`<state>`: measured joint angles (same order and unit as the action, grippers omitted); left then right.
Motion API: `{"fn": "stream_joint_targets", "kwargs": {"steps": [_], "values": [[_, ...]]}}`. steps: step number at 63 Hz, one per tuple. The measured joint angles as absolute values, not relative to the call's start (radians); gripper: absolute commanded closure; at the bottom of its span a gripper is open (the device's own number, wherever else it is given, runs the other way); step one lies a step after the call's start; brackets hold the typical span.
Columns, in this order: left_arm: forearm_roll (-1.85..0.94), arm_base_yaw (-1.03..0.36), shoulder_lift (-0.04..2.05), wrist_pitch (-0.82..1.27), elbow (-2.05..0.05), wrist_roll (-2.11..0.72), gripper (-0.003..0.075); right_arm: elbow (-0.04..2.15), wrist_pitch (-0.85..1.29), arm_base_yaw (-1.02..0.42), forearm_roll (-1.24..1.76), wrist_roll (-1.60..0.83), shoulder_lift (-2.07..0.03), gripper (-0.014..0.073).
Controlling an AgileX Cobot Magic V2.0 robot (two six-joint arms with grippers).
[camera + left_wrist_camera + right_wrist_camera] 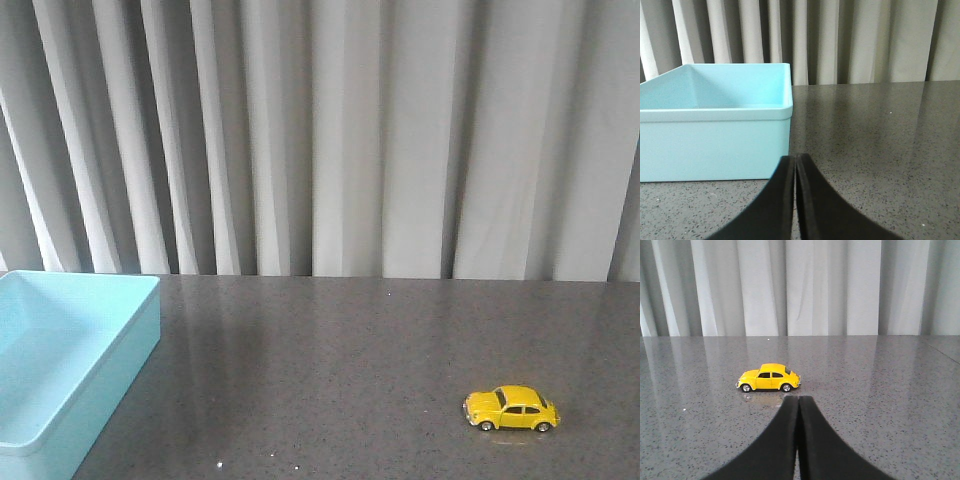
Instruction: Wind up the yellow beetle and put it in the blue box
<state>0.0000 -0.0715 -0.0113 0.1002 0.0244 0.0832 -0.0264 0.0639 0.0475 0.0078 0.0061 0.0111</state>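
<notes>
The yellow beetle [511, 408] stands on its wheels on the dark speckled table at the front right, side-on. It also shows in the right wrist view [769, 378], a short way beyond my right gripper [799, 399], which is shut and empty. The blue box [60, 350] sits at the front left of the table and looks empty. In the left wrist view the box [715, 135] is just ahead of my left gripper [795, 158], which is shut and empty. Neither gripper shows in the front view.
Grey pleated curtains [330, 130] hang behind the table's far edge. The dark table surface [330, 360] stretches between the box and the beetle.
</notes>
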Motion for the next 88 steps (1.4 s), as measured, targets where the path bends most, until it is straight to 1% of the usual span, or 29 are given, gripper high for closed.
{"fn": "stream_joint_targets", "kwargs": {"steps": [48, 55, 64, 77, 82, 88], "values": [[0.000, -0.071, -0.011, 0.085, 0.012, 0.083, 0.0725, -0.026, 0.066, 0.048, 0.026, 0.016, 0.011, 0.0598], [0.000, -0.071, -0.011, 0.080, -0.090, 0.084, 0.0725, 0.026, 0.107, 0.048, 0.054, 0.022, 0.006, 0.0598], [0.008, -0.071, 0.045, 0.079, -0.276, 0.083, 0.0725, 0.223, 0.166, 0.048, 0.059, 0.024, -0.083, 0.0598], [0.076, -0.071, 0.295, 0.194, -0.559, 0.083, 0.0725, 0.519, 0.261, 0.048, 0.059, 0.021, -0.318, 0.0598], [0.080, -0.071, 0.403, 0.236, -0.649, 0.083, 0.0725, 0.589, 0.287, 0.048, 0.059, 0.014, -0.409, 0.0598], [0.080, -0.071, 0.509, 0.276, -0.702, 0.083, 0.0725, 0.643, 0.326, 0.048, 0.059, 0.000, -0.507, 0.0598]]}}
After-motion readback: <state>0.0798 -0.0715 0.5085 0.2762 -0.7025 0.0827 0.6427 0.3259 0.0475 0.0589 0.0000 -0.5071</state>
